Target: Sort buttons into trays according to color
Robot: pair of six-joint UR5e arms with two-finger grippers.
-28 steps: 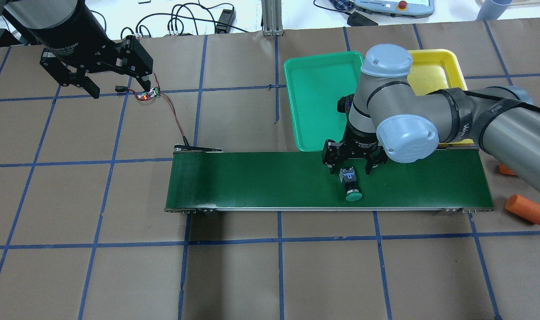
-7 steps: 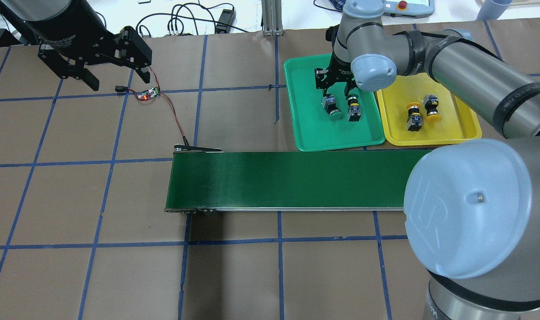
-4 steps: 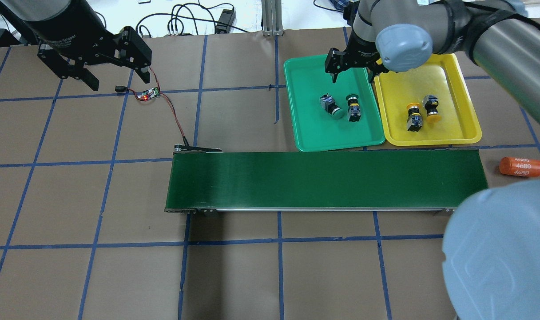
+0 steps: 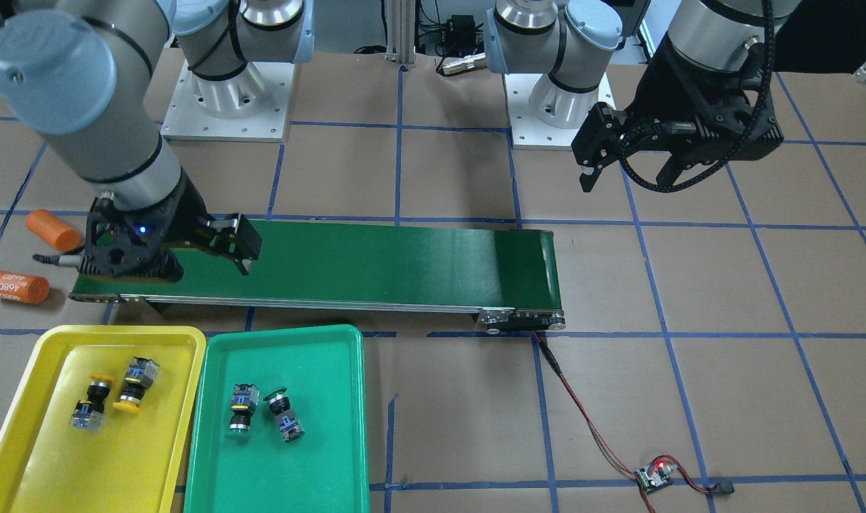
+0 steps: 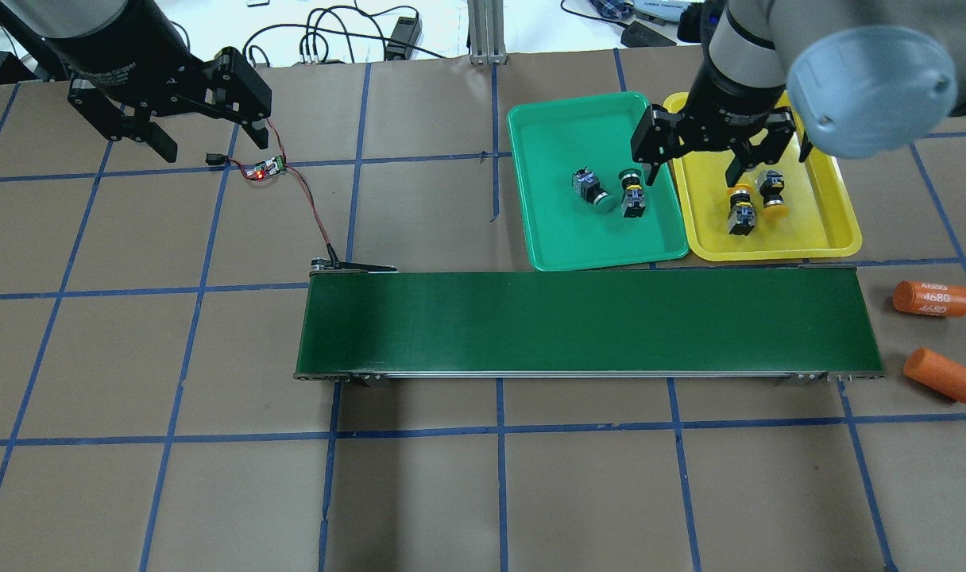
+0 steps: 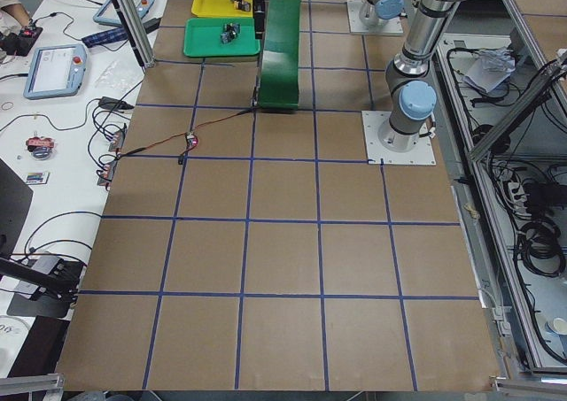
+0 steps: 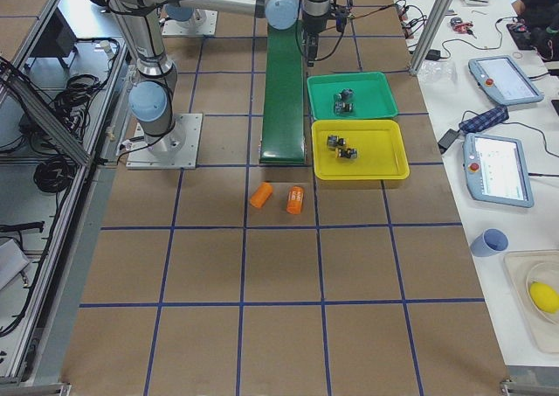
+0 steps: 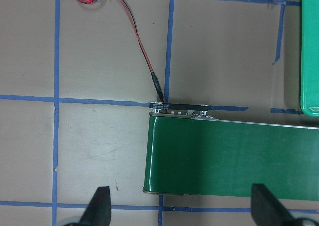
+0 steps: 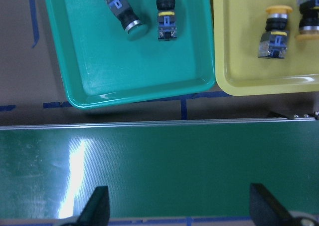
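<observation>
Two green buttons (image 5: 594, 192) (image 5: 631, 193) lie on their sides in the green tray (image 5: 550, 230). In the yellow tray (image 5: 821, 234) beside it lie two yellow buttons (image 5: 739, 208) (image 5: 771, 196). My right gripper (image 5: 688, 168) hangs open and empty, raised above where the two trays meet the belt. Its wrist view shows all the buttons (image 9: 123, 14) beyond its spread fingertips (image 9: 99, 203). Far off at the other side, my left gripper (image 5: 211, 147) is open and empty, high above the brown table.
The long dark green conveyor belt (image 5: 578, 322) runs across the middle, in front of the trays. Two orange cylinders (image 5: 932, 298) (image 5: 944, 373) lie off its right end. A small circuit board (image 5: 264, 168) with a red light and a wire to the belt sits under my left gripper.
The green button that lay on the belt now lies in the green tray. My right gripper let it go there, rose and moved right. The left arm barely moved.
</observation>
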